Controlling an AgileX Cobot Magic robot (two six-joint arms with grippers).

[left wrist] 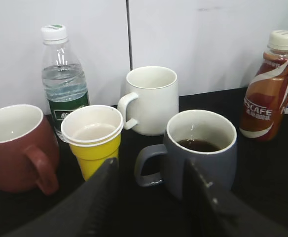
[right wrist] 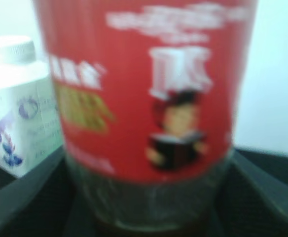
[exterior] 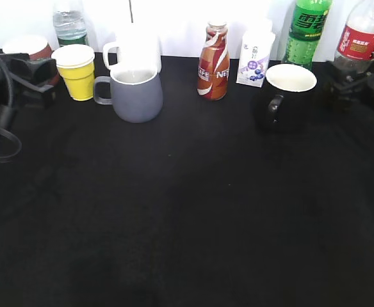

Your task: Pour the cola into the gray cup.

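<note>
We see the cola bottle (exterior: 361,35) upright at the table's far right, between our right gripper's (right wrist: 149,217) fingers, grip unconfirmed, while the gray cup (exterior: 136,94) sits left of center, to the right of the empty, parted left gripper (left wrist: 151,197).

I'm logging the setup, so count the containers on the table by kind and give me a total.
Mugs: 4 (maroon, white, gray cup, black)
Paper cups: 1 (yellow)
Bottles: 4 (water, coffee, green soda, cola)
Cartons: 1
Total: 10
</note>
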